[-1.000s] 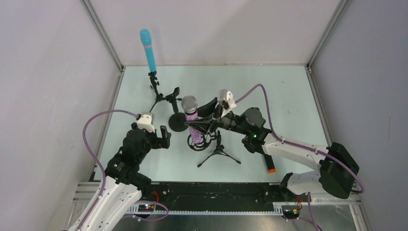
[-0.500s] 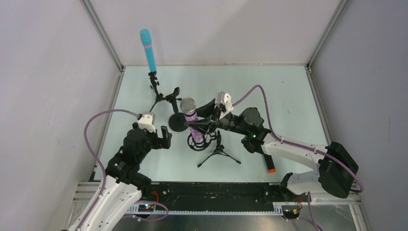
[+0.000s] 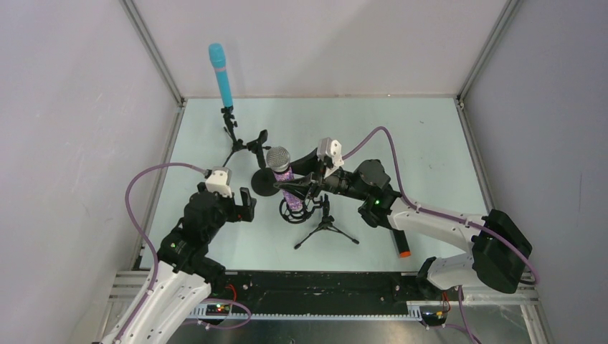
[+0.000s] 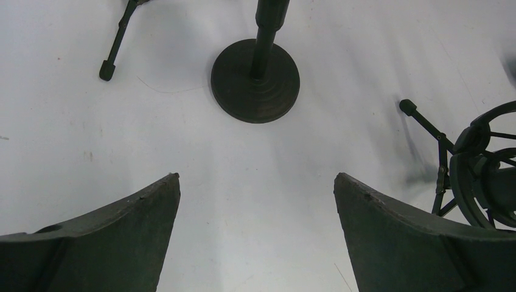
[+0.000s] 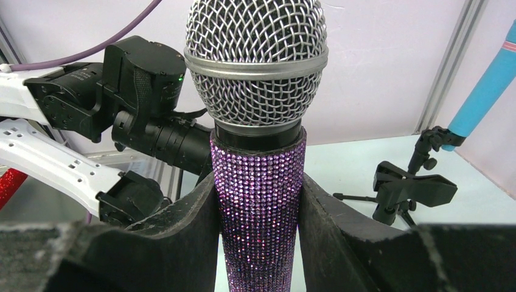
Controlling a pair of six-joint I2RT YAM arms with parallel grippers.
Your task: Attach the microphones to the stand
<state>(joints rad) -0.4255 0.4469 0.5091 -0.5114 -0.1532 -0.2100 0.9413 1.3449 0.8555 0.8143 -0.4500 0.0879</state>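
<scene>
Between grey walls (image 3: 64,107), the pale green table (image 3: 430,143) carries the stands. My right gripper (image 5: 258,201) clamps the purple glitter microphone (image 3: 282,172) near a tripod stand (image 3: 326,229). My left gripper (image 4: 255,201) hangs spread wide. The light blue microphone (image 3: 221,75) stands mounted far-left, and the black microphone (image 3: 401,244) seemingly lies flat, partly under my right arm.

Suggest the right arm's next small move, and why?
Probably push the purple glitter mic down into the shock-mount ring. The right gripper is shut on its body, its lower end meets the ring, and whether it is seated can't be told.
</scene>
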